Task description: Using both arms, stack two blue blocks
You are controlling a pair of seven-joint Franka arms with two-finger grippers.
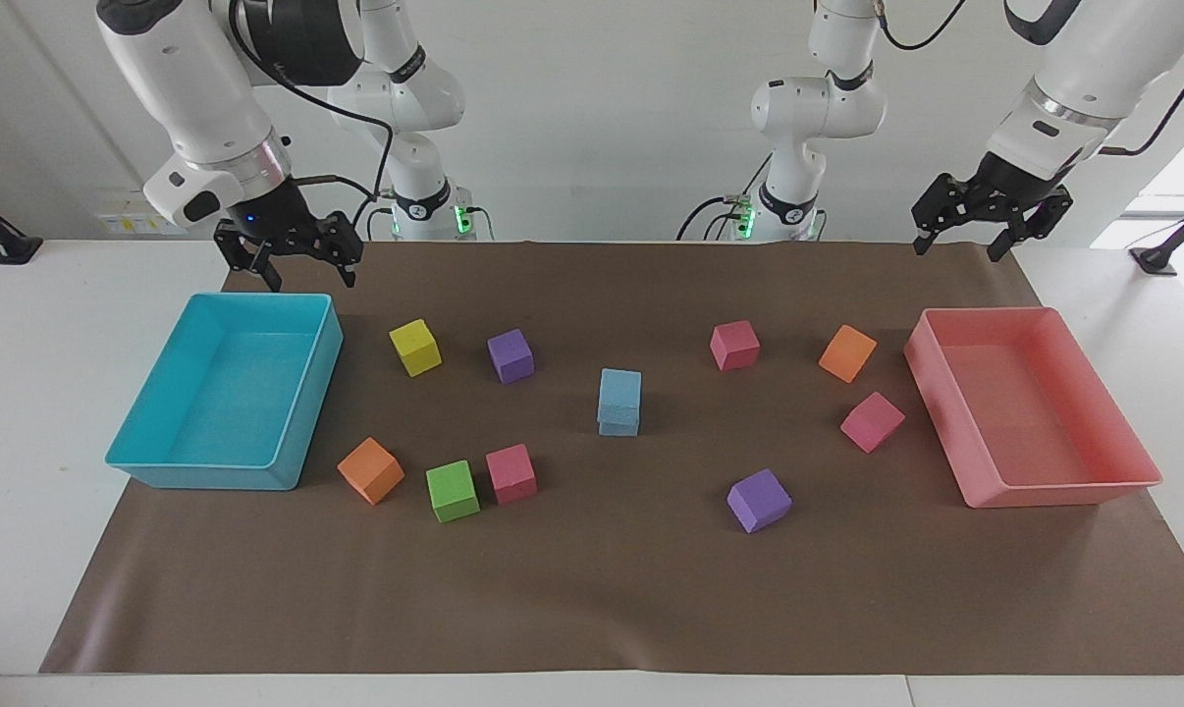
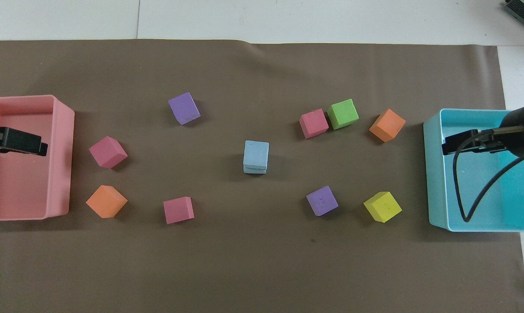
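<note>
A plain white wall (image 1: 592,118) rises past a white table (image 1: 23,412) under brown paper (image 1: 592,589).

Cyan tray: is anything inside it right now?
No cube lies in the large cyan rectangular plastic tray; its floor shows bare in the facing view. Overhead, the right tool hangs over it and covers a strip, which the facing view shows bare.

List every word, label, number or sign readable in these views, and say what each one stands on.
No text can be read in either view.
The coloured cubes, the stacked blue blocks, the cyan tray and the pink tray carry no print.
The white box with yellow stickers on the wall by the right arm's end of the table: its marks are too small to read.
The left gripper and right gripper show no legible label.
</note>
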